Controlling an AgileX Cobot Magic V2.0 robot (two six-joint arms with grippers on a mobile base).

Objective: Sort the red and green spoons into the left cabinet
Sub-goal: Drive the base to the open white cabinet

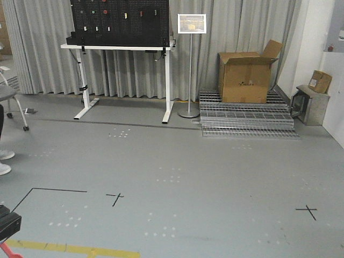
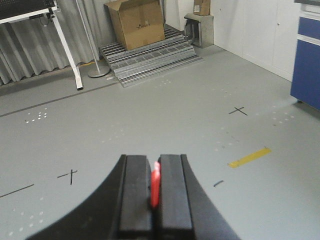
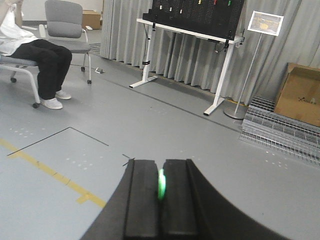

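Observation:
My left gripper [image 2: 154, 162] is shut on the red spoon [image 2: 155, 185], a thin red sliver pinched between its black pads, held over the grey floor. My right gripper [image 3: 161, 165] is shut on the green spoon [image 3: 161, 183], seen edge-on between its pads. The left cabinet is out of view in all frames. The front view shows no green spoon; the red spoon's handle shows below my dark left gripper at its bottom left corner.
A white-legged table with a black pegboard [image 1: 121, 21], a sign stand [image 1: 190, 64], metal grates [image 1: 244, 115] bearing a cardboard box [image 1: 247, 72] lie ahead. A seated person [image 3: 30, 55] and grey chair [image 3: 65, 25] are at left. A blue cabinet [image 2: 306, 60] stands at right.

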